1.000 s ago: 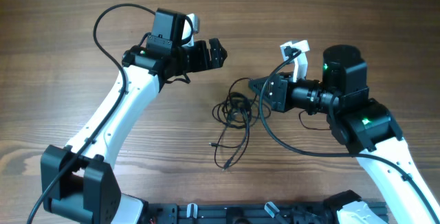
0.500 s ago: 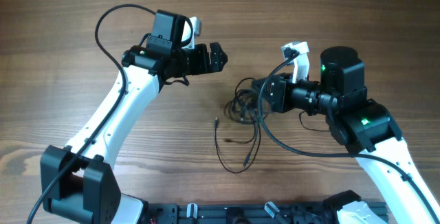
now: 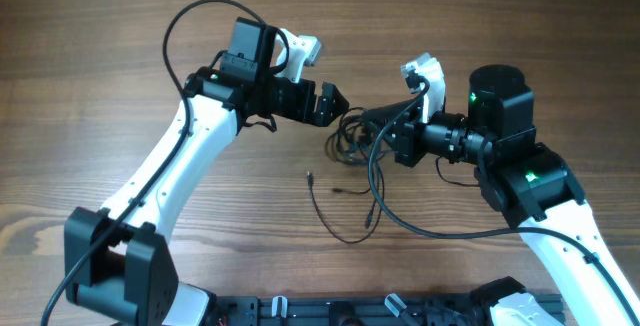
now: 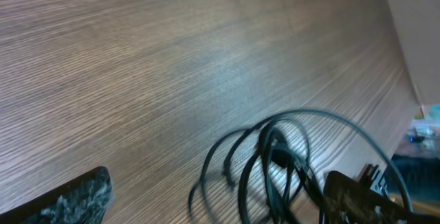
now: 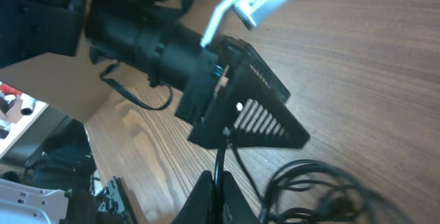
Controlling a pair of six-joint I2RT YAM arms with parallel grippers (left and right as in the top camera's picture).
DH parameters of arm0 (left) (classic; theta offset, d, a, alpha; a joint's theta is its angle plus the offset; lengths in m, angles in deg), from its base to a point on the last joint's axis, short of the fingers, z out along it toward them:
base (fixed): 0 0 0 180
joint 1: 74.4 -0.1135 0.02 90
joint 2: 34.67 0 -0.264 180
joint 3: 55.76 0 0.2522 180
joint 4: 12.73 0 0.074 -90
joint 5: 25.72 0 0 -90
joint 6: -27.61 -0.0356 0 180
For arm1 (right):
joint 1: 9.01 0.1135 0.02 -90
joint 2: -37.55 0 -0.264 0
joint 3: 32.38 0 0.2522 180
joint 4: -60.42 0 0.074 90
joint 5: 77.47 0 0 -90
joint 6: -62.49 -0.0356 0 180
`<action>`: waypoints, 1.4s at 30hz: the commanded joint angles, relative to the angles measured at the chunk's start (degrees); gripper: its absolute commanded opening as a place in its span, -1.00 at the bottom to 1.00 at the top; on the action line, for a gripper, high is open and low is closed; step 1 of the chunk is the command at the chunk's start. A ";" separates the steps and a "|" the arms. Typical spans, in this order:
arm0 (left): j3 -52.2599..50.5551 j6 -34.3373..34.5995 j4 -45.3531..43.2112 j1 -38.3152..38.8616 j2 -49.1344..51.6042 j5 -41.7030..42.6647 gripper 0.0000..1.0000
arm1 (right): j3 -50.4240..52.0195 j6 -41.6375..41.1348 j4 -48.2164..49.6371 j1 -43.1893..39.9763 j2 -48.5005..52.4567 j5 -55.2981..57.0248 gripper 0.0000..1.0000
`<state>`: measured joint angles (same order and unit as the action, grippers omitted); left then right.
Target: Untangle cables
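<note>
Overhead view: the thin black flexible cords point(image 3: 350, 138) hang bunched in a loose dark knot above the middle of the brown wood-grain table point(image 3: 120, 26), directly between the two arms. Trailing strands point(image 3: 316, 206) run from the knot toward the near edge and end in small plug tips.

The right gripper point(image 3: 368, 117), black with narrow tapered fingers, has its jaws pressed together on one strand at the knot's right side. The right wrist view shows that strand rising straight out of the pinched fingertips point(image 5: 203, 207). The left gripper point(image 3: 328, 104), black with slatted triangular fingers, stands with jaws wide apart just beside the knot's left side, holding nothing. In the left wrist view the loops lie ahead of its fingers point(image 4: 69, 200); whether any loop touches one I cannot tell.

Risks, as I judge them:
- **Tightening the knot:** if the left jaws close where several loops overlap, they would pinch more than one cord, and pulling apart would tighten the knot rather than free it.
- **Losing the strand:** the thin strand may slip from the right pinch under tension.
- **Collision:** the grippers are near each other, so a small overshoot could knock them together.
- **Snagging:** the right arm's thick black cable point(image 3: 430, 232) hangs low just beside the trailing strands and could snag them.
</note>
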<state>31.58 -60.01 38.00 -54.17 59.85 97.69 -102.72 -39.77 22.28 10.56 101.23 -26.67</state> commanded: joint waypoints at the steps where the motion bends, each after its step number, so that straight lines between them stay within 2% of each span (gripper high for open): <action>1: 0.28 -7.02 0.20 1.36 2.19 8.63 1.00 | 0.04 -0.11 1.81 0.24 -0.52 -1.53 -0.91; 3: 0.28 -11.15 1.25 2.91 2.71 13.38 1.00 | 0.04 -3.04 4.39 0.24 -0.52 -1.49 -0.91; 5: 0.26 -16.59 4.24 5.03 3.19 13.27 0.99 | 0.04 -3.04 6.91 0.24 -0.46 -1.49 -0.91; 7: 0.26 -19.58 6.25 7.34 4.15 10.78 0.64 | 0.04 -5.22 10.12 0.24 -0.42 -1.07 -0.91; 9: 0.26 -19.54 7.10 9.86 5.97 4.81 0.18 | 0.04 -8.63 13.94 0.24 -0.42 -0.70 -0.91; 11: 0.26 -19.47 7.69 11.80 7.89 -0.50 -0.14 | 0.04 -10.29 17.51 0.24 -0.42 -0.68 -0.91; 13: 0.26 -15.89 7.45 13.33 10.21 -6.71 -0.53 | 0.04 -10.88 20.17 0.24 -0.42 -0.68 -0.91; 14: 0.26 -12.20 7.45 13.73 11.39 -11.80 -0.59 | 0.04 -10.86 20.31 0.24 -0.42 -0.02 -0.91; 20: 0.26 -1.36 7.48 12.68 12.33 -30.40 -0.49 | 0.04 -15.26 18.01 -0.26 -0.42 9.49 -0.91; 22: 0.26 -0.09 7.50 11.85 12.33 -33.00 -0.50 | 0.04 -16.81 18.03 -1.09 -0.42 11.91 -0.91; 27: 0.26 0.07 8.57 8.13 12.33 -33.53 -0.45 | 0.04 -22.88 18.10 -5.99 -0.42 16.90 -0.91; 29: 0.26 0.76 10.03 5.29 12.33 -33.53 -0.42 | 0.04 -25.44 17.46 -10.80 -0.42 16.52 -0.91; 32: 0.26 4.13 10.69 3.10 12.33 -33.55 -0.36 | 0.04 -25.22 14.34 -13.90 -0.42 17.22 -0.91; 35: 0.26 11.39 11.65 1.16 12.33 -35.93 -0.32 | 0.04 -25.20 7.34 -17.18 -0.31 20.76 -0.91; 38: 0.26 17.07 12.17 -0.24 12.33 -38.66 -0.10 | 0.04 -25.20 4.11 -19.23 -0.09 21.59 -0.91; 41: 0.26 20.22 11.56 -0.66 12.33 -38.62 0.33 | 0.04 -25.03 2.25 -19.80 0.63 21.62 -0.91; 42: 0.26 20.65 11.45 -0.63 12.33 -38.58 0.40 | 0.04 -25.05 1.84 -19.80 0.98 21.59 -0.91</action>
<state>31.80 -45.28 49.61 -53.73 71.30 62.78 -101.87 -64.40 24.36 -8.28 101.41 -8.33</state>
